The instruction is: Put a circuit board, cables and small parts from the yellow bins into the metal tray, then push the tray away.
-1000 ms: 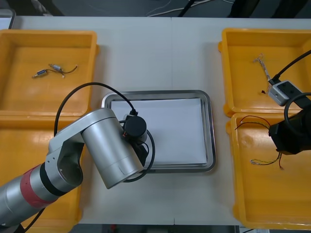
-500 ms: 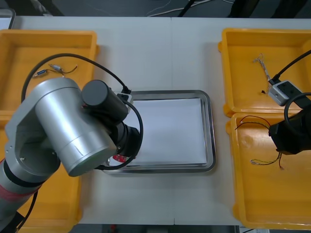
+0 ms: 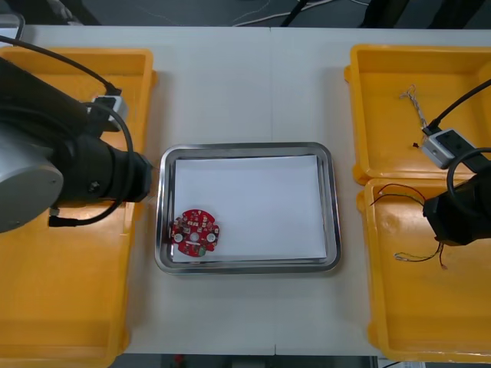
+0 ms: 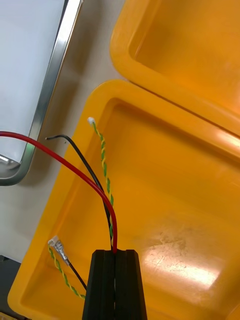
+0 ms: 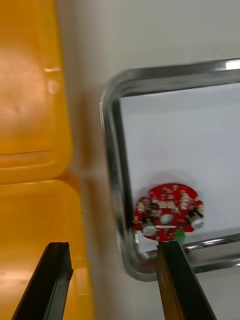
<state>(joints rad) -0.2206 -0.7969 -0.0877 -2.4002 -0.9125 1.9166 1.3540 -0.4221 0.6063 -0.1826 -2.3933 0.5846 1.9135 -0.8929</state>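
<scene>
A round red circuit board (image 3: 195, 232) (image 5: 167, 210) lies inside the metal tray (image 3: 245, 146) (image 5: 112, 150), in the near-left corner on its white lining. My left arm (image 3: 84, 172) hangs over the left yellow bins. Its gripper (image 5: 114, 246) is open and holds nothing, above the gap between bin and tray, with both fingers well above and to the left of the board. My right gripper (image 4: 115, 250) is over the near right bin (image 3: 430, 307) (image 4: 165, 190), shut on a red and black cable (image 4: 75, 167) (image 3: 395, 189).
A yellow-green twisted cable (image 4: 102, 160) (image 3: 418, 257) is held in the right gripper with the red and black cable. The far right bin (image 3: 383, 61) holds a twisted cable (image 3: 414, 103). Bare table lies beyond and in front of the tray.
My left arm has drawn back leftwards off the tray to the left bins. The circuit board it covered now lies in the tray. The right arm has not moved.
</scene>
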